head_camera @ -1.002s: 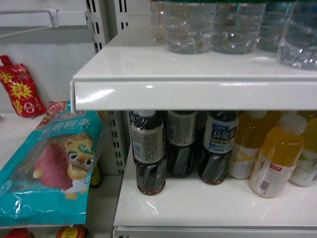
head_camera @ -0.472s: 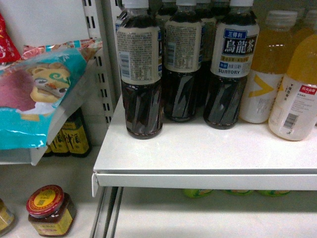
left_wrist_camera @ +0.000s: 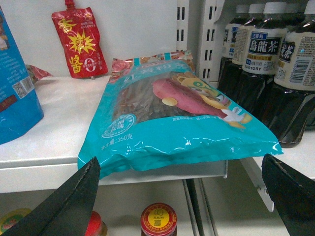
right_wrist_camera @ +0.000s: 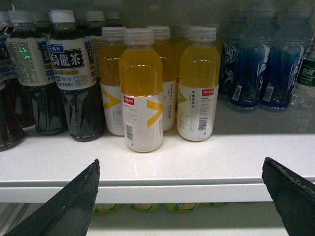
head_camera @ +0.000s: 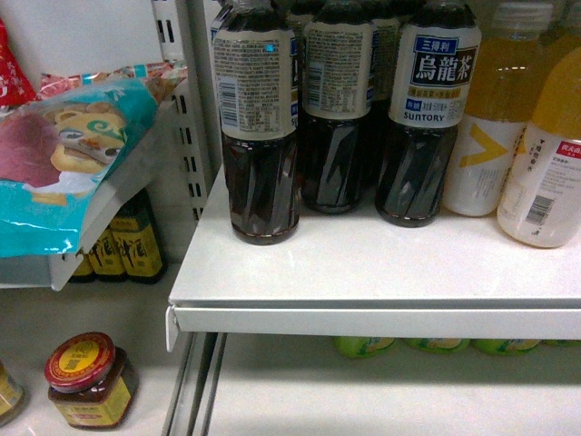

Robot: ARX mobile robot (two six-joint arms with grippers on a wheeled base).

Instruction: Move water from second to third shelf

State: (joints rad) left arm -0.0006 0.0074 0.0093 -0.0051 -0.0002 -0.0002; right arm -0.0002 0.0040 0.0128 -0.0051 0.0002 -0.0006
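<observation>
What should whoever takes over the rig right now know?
Left gripper: open, empty, facing the teal snack bag.
Right gripper: open, empty, facing the yellow drink bottles.
Water: a green-labelled bottle at the right wrist view's right edge may be it; too cropped to confirm.
Done: nothing gripped.
Left: locate the water, grasp it, place it on the third shelf.

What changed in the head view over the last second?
The head camera dropped its view down the rack: the upper white shelf with clear water bottles has left the frame, and the dark tea bottles with cream labels now fill the top. A red-lidded jar has come into view below. Nothing was grasped or released; the bottles and the teal snack bag sit where they were on their shelves.
</observation>
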